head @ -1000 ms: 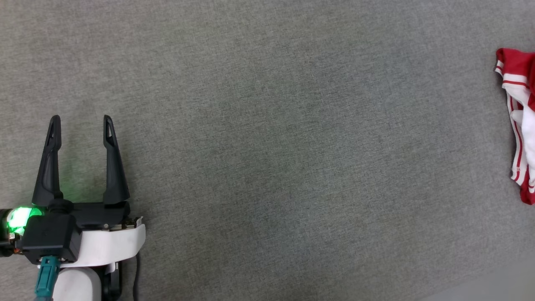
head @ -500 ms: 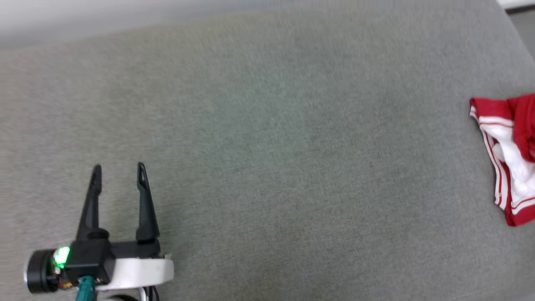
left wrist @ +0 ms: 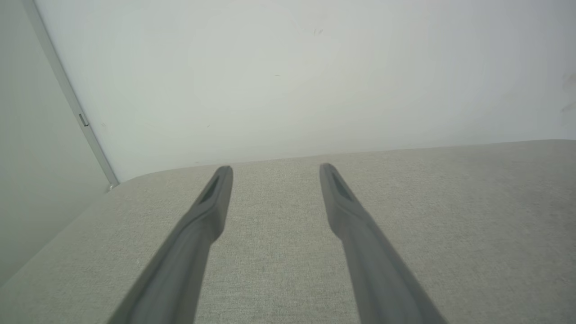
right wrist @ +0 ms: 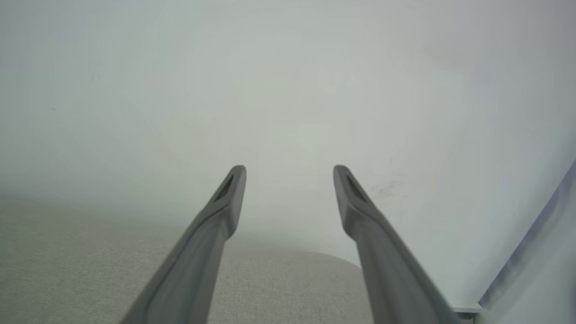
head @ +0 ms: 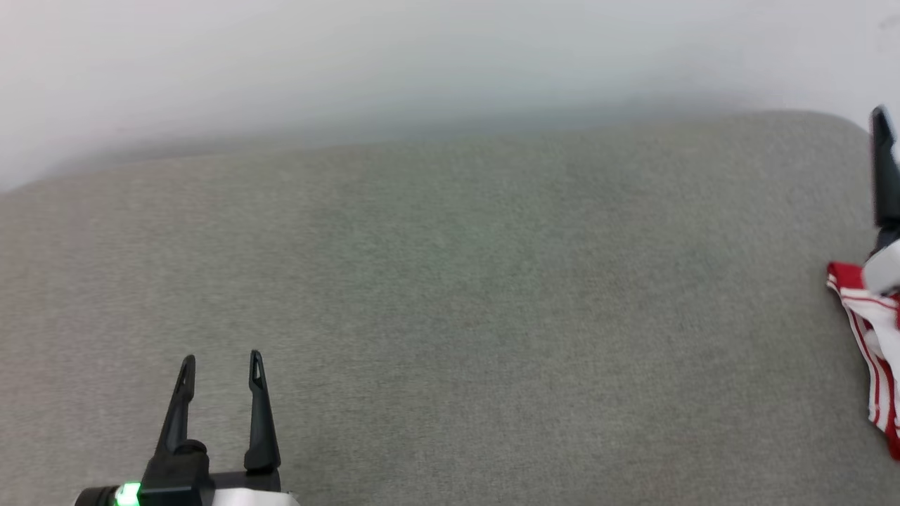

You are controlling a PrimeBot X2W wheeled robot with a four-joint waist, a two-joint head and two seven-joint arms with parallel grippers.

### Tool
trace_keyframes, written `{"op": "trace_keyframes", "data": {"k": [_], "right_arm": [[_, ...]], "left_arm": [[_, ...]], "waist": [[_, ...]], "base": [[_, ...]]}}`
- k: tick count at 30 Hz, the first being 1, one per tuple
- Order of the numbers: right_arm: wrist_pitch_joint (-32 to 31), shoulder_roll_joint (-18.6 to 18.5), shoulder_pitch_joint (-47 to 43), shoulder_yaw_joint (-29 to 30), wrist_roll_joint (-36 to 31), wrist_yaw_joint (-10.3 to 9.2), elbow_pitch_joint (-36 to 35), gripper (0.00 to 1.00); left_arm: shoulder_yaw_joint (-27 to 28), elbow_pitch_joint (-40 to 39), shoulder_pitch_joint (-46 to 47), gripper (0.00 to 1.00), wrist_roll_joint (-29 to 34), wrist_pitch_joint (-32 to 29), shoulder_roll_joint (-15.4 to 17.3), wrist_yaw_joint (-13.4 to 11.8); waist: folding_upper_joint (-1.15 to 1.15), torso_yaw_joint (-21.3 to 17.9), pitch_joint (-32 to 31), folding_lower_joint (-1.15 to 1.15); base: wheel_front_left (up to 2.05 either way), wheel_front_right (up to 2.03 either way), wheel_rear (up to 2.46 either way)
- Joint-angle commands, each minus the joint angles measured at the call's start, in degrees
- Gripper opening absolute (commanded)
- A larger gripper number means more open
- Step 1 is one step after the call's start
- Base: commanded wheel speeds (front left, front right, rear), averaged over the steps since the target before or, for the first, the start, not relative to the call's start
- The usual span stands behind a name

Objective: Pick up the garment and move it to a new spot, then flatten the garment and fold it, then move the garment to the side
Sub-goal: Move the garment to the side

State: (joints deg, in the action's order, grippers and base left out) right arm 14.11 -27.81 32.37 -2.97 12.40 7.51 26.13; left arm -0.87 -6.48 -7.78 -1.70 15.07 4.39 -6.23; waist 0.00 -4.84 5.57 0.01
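Note:
The garment (head: 866, 325), red with white panels and red-white striped trim, lies bunched on the grey fabric surface (head: 464, 295) at the right edge of the head view, partly cut off. One dark finger (head: 883, 169) of my right arm rises just above it, apart from the cloth. Seen from the right wrist, my right gripper (right wrist: 289, 168) stands open and empty, pointing at the white wall. My left gripper (head: 221, 360) is far away at the lower left, open with nothing between its fingers. In the left wrist view the left gripper (left wrist: 275, 168) hovers over bare fabric.
A white wall (head: 422, 63) rises behind the far edge of the surface. The surface has a rounded far right corner (head: 837, 123) and a far left corner (left wrist: 121, 182) beside a wall joint. Wide bare fabric lies between the two grippers.
The head camera has tilted up, bringing the wall and the surface's far edge into view. A finger of my right arm now shows above the garment. The left gripper stays open.

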Motion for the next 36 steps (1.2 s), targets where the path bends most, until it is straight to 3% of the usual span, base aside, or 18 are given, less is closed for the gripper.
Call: {"op": "trace_keyframes", "data": {"k": [1,8,12,25,36], "right_arm": [[0.45,1.88,-2.30,1.37,-0.31,-0.04,-1.45,1.00],[0.95,12.01,-14.43,2.98,-3.29,-0.04,-9.72,1.00],[1.04,15.64,-20.64,3.09,-3.27,-0.05,-12.45,1.00],[1.08,22.45,-35.51,6.11,-4.37,-0.05,-19.91,1.00],[1.08,24.95,-42.76,7.29,-5.55,-0.05,-25.74,1.00]], "left_arm": [[-0.01,0.35,-0.88,1.00,0.38,0.12,-0.35,-0.05],[-1.03,1.96,-3.08,1.00,0.59,0.12,-0.50,0.12],[-1.59,2.52,-3.64,1.00,1.01,0.12,-0.55,0.40],[-3.40,5.04,-4.84,1.00,1.23,0.12,-0.15,1.82],[-3.83,5.31,-5.72,1.00,0.23,0.12,-0.37,3.06]], "waist": [[0.00,2.46,-2.73,-0.01],[0.00,4.30,-5.84,-0.01],[0.00,4.78,-6.42,-0.01],[0.00,6.27,-9.08,-0.01],[0.00,7.25,-9.92,-0.01]], "base": [[0.00,0.00,0.00],[0.00,0.00,0.00],[0.00,0.00,0.00],[0.00,0.00,0.00],[0.00,0.00,0.00]]}}
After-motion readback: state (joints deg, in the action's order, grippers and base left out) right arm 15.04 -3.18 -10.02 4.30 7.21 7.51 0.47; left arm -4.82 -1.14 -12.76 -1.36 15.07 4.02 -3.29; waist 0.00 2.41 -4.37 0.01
